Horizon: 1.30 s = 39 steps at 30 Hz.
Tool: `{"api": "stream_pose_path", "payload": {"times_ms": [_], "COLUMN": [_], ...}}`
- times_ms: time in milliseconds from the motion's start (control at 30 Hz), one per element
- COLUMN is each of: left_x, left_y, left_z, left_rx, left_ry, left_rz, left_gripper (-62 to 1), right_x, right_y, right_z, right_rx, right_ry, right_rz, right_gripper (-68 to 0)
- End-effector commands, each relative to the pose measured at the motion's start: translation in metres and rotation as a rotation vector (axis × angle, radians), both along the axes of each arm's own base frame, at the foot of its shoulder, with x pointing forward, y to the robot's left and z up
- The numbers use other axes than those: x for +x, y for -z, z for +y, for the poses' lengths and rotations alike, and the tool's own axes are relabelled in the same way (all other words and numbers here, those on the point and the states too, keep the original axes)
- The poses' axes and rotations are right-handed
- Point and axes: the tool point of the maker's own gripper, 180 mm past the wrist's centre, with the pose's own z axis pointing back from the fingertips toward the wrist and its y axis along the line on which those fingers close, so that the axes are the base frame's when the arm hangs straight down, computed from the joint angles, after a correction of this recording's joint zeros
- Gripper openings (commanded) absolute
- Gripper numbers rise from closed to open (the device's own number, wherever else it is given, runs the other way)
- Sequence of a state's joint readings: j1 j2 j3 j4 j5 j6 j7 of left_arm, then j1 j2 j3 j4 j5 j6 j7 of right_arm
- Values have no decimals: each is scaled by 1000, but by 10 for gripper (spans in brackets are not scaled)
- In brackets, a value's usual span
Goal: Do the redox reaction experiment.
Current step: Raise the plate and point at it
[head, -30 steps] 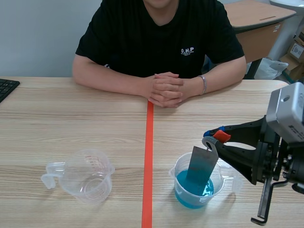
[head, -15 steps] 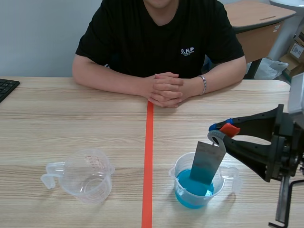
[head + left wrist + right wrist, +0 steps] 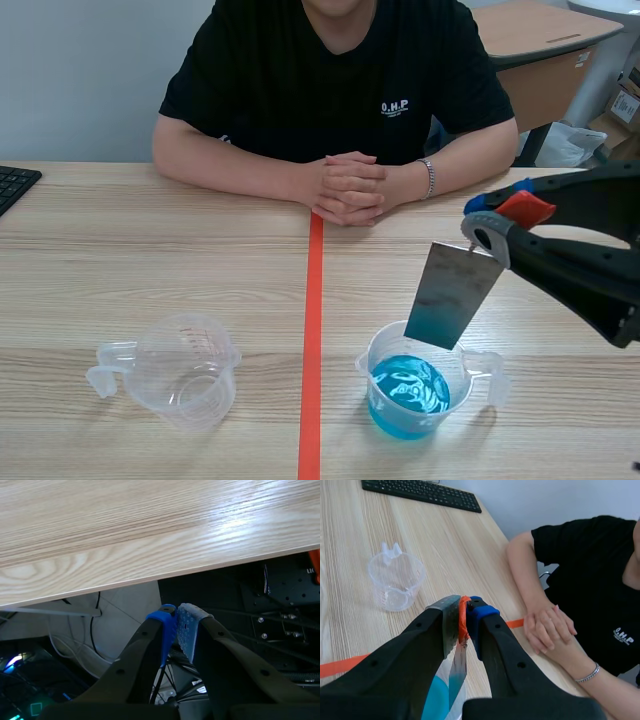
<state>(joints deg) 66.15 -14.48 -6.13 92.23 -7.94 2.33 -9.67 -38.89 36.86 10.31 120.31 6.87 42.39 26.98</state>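
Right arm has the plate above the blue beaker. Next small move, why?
Probably a slight raise before any sideways travel: the right gripper is shut on the metal plate, whose lower edge hangs out of the liquid but close to the rim of the blue-liquid beaker.

Two clear beakers on the worktop (image 3: 150,260): one empty beaker (image 3: 185,368), one beaker of blue liquid (image 3: 410,395). And there's a single metal sheet (image 3: 452,293), one black keyboard (image 3: 14,183), one orange-red tape line (image 3: 313,300) and one person (image 3: 340,80) across the way. Two claws in play, the left claw (image 3: 177,625) and the right claw (image 3: 495,222).
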Motion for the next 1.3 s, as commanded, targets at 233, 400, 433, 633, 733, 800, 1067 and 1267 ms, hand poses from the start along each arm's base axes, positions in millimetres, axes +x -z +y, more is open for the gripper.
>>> {"api": "stream_pose_path", "payload": {"times_ms": [233,400,433,633,733,800,1067,1267], "left_x": [1,2,2,2,2,2,10,36], "left_y": [-3,-3,-3,-3,-3,-3,-7,-27], "left_z": [-9,-9,-9,-9,-9,-9,-1,1], "left_rx": [-38,-38,-38,-37,-37,-37,-5,18], "left_ry": [22,22,22,22,22,22,133,336], "left_rz": [-10,-11,-11,-11,-11,-11,-17,-123], "left_gripper": [-560,-560,-560,-560,-560,-560,-560,-560], "right_x": [-13,-19,-19,-19,-19,-19,-19,-19], "right_y": [-26,-26,-26,-26,-26,-26,-25,-25], "right_z": [9,12,12,12,12,12,12,12], "right_rx": [33,43,45,46,46,46,43,40], "right_ry": [-41,-50,-50,-50,-50,-50,-48,-45], "right_rz": [-37,-18,-13,-11,-11,-11,-9,-6], "right_gripper": [-658,-658,-658,-658,-658,-658,-658,-658]}}
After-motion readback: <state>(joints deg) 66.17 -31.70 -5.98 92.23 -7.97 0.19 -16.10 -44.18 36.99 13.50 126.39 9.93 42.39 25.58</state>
